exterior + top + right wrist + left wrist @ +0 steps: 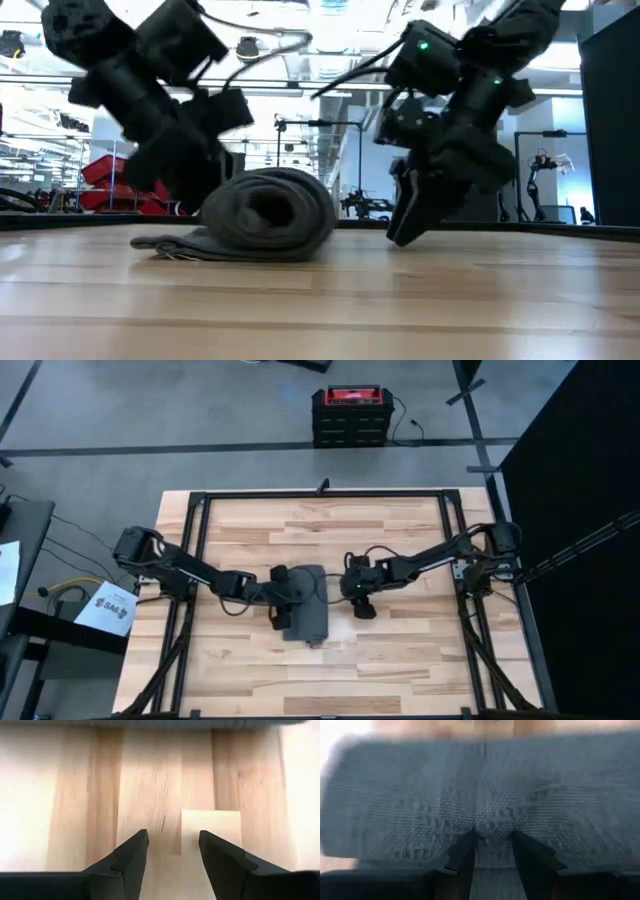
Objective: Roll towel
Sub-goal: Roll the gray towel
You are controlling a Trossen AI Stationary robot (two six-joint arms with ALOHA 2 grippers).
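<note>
The dark grey towel (305,603) lies rolled up near the table's middle. The roll (265,215) rests on the wood, and a flat tail (160,244) sticks out from under it toward the left arm. My left gripper (283,600) is at the roll's left side, with its fingers (493,842) open. My right gripper (362,605) hangs open just right of the roll, its fingertips (405,225) close above bare wood. In the right wrist view only the towel's edge (200,722) shows. My left gripper has its two open fingertips against the roll's outer cloth (493,827), about midway along the roll's length. The fingers come from the table's left, slanting down, and lie across the roll. The roll rests on the table.
A black frame rail (325,493) runs around the wooden table top. A red and black case (347,415) stands on the floor beyond the far edge. Bare wood (400,650) lies to the right of the roll and toward the near edge.
</note>
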